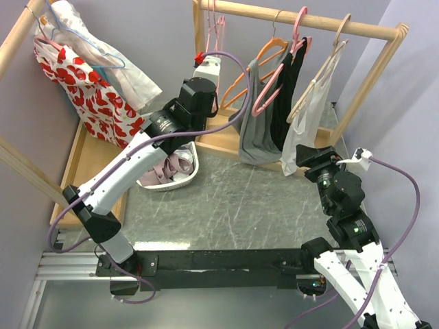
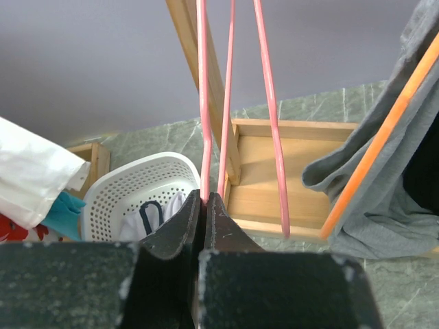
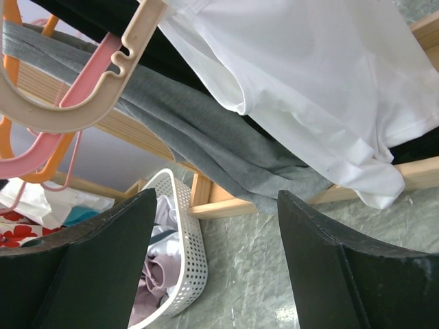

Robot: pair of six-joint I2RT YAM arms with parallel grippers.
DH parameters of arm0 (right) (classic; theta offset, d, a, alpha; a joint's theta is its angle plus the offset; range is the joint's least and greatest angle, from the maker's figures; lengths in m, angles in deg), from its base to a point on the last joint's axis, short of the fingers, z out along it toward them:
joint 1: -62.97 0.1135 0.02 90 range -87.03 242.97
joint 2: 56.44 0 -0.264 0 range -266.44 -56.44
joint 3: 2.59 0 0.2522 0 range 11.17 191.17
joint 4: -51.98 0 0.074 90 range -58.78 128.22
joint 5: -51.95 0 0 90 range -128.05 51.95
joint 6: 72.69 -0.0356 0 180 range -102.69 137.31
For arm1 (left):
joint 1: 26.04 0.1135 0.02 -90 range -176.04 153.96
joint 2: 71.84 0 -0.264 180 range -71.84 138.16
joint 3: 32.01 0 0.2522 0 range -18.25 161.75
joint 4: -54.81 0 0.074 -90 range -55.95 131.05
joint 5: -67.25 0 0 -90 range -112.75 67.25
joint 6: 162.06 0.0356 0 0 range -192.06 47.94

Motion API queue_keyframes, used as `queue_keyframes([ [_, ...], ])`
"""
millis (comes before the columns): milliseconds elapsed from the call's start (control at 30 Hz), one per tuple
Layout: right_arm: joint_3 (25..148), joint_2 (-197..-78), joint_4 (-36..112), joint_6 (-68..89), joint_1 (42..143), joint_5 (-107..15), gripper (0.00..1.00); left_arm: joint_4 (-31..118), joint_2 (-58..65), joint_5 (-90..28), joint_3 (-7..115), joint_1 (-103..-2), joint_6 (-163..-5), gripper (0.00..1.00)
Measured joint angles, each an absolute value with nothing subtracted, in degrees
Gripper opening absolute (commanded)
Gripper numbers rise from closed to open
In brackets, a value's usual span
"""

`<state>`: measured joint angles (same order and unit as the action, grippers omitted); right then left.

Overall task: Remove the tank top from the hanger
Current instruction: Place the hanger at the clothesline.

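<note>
**Tank top on the rack, arms on either side**

White tank top (image 1: 302,133) hangs off a beige hanger (image 1: 317,86) on the wooden rail (image 1: 295,17), around 2 o'clock in the top view. Its long axis runs straight down, straps up, hem low. Right gripper (image 1: 312,159) sits just beside that hem at about 3 o'clock, arm folded upward, fingers spread wide with nothing between them. Left arm stretches toward 12 o'clock, and the left gripper (image 2: 204,205) is pinched tight on a thin pink hanger (image 2: 203,103).
</note>
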<state>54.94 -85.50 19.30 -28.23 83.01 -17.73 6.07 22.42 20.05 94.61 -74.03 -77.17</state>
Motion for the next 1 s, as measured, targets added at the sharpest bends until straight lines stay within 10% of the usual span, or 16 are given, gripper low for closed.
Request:
queue_keyframes([
  [1000, 54.94, -85.02, 18.39, -28.20, 82.96, -17.77, 0.79, 8.78, 14.75, 16.16, 83.00, -72.89, -82.30, 0.62],
])
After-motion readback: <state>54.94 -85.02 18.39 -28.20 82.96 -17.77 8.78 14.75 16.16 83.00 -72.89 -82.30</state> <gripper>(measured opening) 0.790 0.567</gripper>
